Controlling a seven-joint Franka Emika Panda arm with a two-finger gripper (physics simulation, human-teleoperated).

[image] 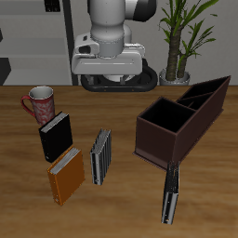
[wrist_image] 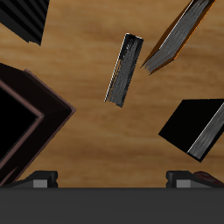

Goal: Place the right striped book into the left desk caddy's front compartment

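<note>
Small grey-and-white striped book (image: 101, 155) (wrist_image: 123, 69) lies on wooden desk (image: 121, 200), well below fingers (wrist_image: 112, 180), long axis front-to-back; fingers apart, empty. Dark maroon caddy (image: 182, 117) beside.

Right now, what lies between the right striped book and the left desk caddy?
Nothing: only bare table separates the right striped book from the left desk caddy, clearest in the exterior view.

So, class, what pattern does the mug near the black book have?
Red-and-white patterned mug, details too small; exterior view shows it best.
</note>
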